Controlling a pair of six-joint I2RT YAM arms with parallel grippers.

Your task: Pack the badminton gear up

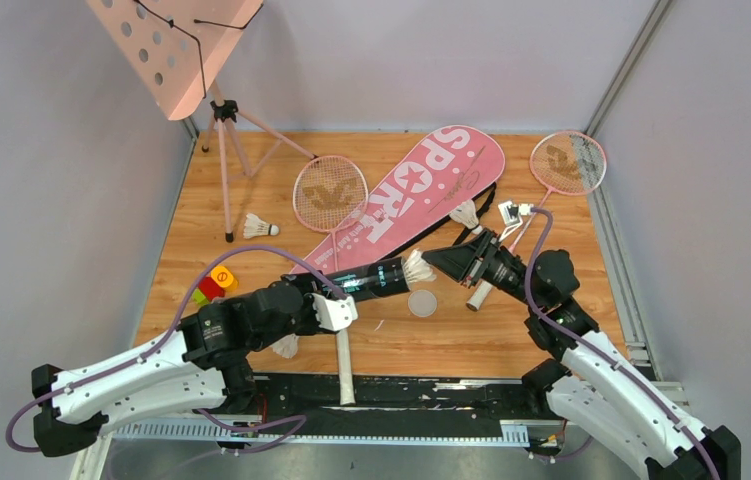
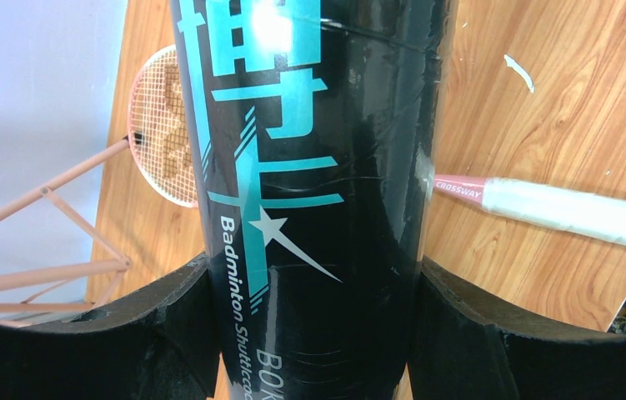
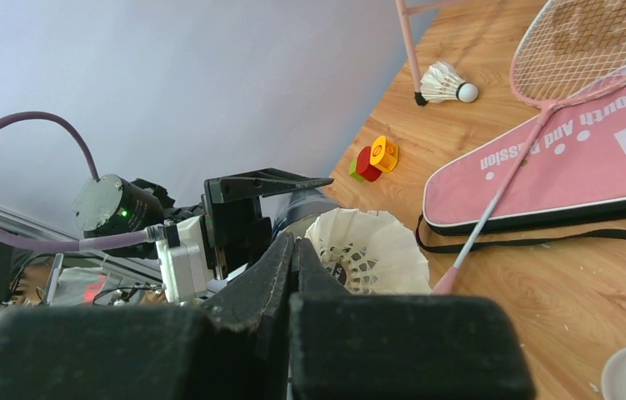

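Observation:
My left gripper point(image 1: 343, 300) is shut on the black tube point(image 1: 376, 280) and holds it level above the table, mouth to the right. In the left wrist view the tube point(image 2: 318, 167) fills the space between the fingers point(image 2: 167, 333). A white shuttlecock point(image 1: 417, 268) sits in the tube's mouth, skirt outward. My right gripper point(image 1: 433, 259) has its jaws pressed together, tips at that shuttlecock's rim point(image 3: 376, 250); no feather shows between them. One pink racket point(image 1: 331, 195) lies partly on the pink bag point(image 1: 421, 195), the other point(image 1: 568, 162) at the back right. Loose shuttlecocks lie at the left point(image 1: 259, 227), by the bag point(image 1: 465, 214) and under my left arm point(image 1: 286, 346).
The pink music stand point(image 1: 176, 45) stands at the back left on tripod legs. Red, yellow and green blocks point(image 1: 213, 285) lie at the left. The tube's round lid point(image 1: 422, 303) lies below the tube. Grey walls close in both sides.

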